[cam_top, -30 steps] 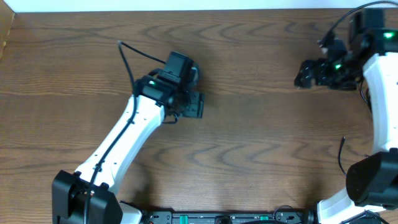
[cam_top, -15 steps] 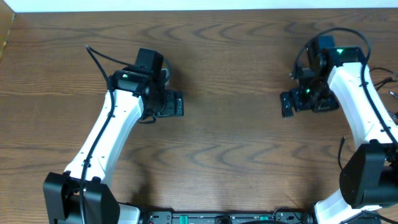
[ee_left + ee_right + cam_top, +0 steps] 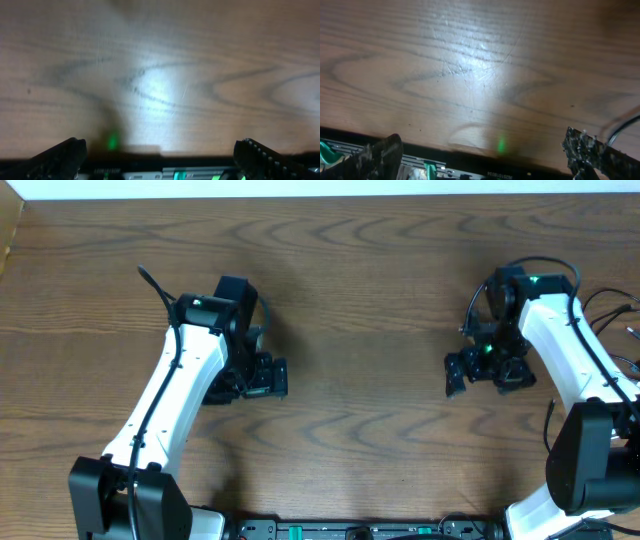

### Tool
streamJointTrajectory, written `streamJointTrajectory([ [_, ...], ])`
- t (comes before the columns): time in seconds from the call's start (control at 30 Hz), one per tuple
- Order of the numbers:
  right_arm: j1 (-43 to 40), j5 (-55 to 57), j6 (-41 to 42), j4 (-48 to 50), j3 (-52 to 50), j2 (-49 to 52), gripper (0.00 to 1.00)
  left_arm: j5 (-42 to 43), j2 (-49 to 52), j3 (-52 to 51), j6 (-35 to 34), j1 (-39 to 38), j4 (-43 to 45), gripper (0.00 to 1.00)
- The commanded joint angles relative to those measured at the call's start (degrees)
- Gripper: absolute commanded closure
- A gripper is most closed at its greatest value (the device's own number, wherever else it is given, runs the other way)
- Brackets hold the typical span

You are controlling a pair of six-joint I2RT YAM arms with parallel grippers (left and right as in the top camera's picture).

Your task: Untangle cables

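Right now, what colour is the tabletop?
The tabletop is brown wood grain, clearest in the overhead view.

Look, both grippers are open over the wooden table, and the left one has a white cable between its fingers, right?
No. The left gripper and right gripper are both open over the wooden table, but the left one has nothing between its fingers; the left wrist view shows bare wood and a black and metal rail there.

Overhead: high above the table (image 3: 380,300), looking straight down; left arm (image 3: 170,420) and right arm (image 3: 585,380) both in frame.
Left wrist: close over the wood, tilted downward, own fingertips (image 3: 60,152) in the bottom corners.
Right wrist: equally close, same tilt, fingertips (image 3: 375,155) likewise.
Shared: the wooden tabletop; each wrist view covers a small patch of it.
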Motion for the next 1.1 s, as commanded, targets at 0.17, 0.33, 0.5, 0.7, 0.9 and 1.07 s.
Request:
streamJointTrajectory([
  [0.17, 0.70, -1.16, 5.01, 5.79, -10.27, -5.66, 0.01, -0.57, -6.19, -7.52, 1.20, 0.20, 0.17, 0.01],
  [0.33, 0.96, -1.05, 5.86, 10.12, -16.52, -15.69, 0.01, -0.59, -15.85, -13.64, 1.22, 0.17, 3.74, 0.01],
  [0.5, 2.51, -0.68, 5.86, 13.79, -20.70, -29.49, 0.01, -0.59, -30.10, -19.19, 1.25, 0.17, 9.60, 0.01],
  [0.7, 4.44, 1.11, 5.73, 15.74, -22.16, -47.01, 0.01, -1.97, -48.54, -22.80, 3.13, 0.17, 12.66, 0.01],
  [0.9, 4.87, 2.10, 5.66, 18.40, -22.77, -62.42, 0.01, -3.15, -61.77, -22.84, 3.10, 0.20, 14.01, 0.01],
  [1.07, 4.87, 2.10, 5.64, 18.32, -22.77, -67.63, 0.01, -3.15, -64.43, -22.84, 3.10, 0.20, 15.04, 0.01],
])
